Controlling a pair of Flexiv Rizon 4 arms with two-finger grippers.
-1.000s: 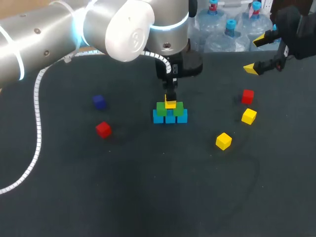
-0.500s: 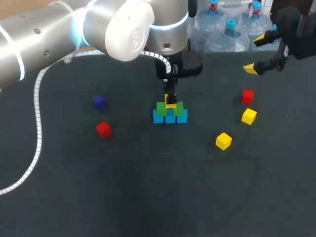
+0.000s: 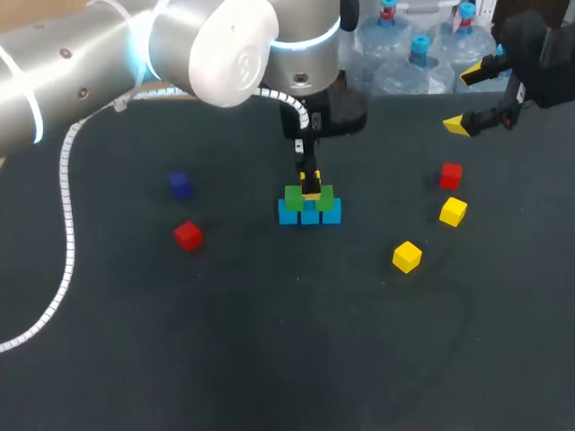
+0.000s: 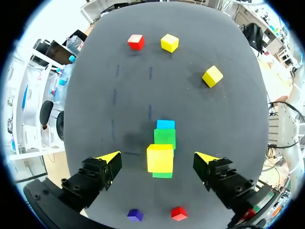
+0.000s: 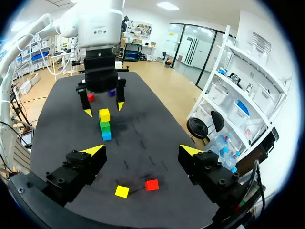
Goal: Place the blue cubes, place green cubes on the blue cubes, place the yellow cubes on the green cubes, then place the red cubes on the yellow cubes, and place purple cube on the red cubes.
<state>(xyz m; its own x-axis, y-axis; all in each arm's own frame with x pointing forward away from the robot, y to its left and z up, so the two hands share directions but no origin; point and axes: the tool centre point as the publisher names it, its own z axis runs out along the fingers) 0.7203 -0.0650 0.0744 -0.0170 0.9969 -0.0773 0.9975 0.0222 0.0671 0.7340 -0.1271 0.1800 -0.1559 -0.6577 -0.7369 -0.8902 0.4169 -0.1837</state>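
Observation:
At the table's middle stands a stack: a row of blue cubes [image 3: 310, 214], green cubes [image 3: 296, 197] on them and one yellow cube [image 3: 312, 192] on top. My left gripper [image 3: 308, 178] hangs open just over it. In the left wrist view the yellow cube [image 4: 160, 158] sits between the spread fingers [image 4: 110, 158] without touching them. My right gripper [image 3: 467, 99] is open and empty at the far right. Loose on the table lie two yellow cubes [image 3: 453, 211] [image 3: 407, 256], two red cubes [image 3: 451, 175] [image 3: 188, 235] and a purple cube [image 3: 181, 185].
A white cable [image 3: 68, 224] from my left arm trails over the table's left side. The right wrist view shows the stack [image 5: 105, 125] well ahead of its fingers, with a yellow cube [image 5: 122, 191] and a red cube [image 5: 151, 184] near them.
My left gripper has opened and let go of the yellow cube, which now rests on the green cubes. The right arm has not moved.

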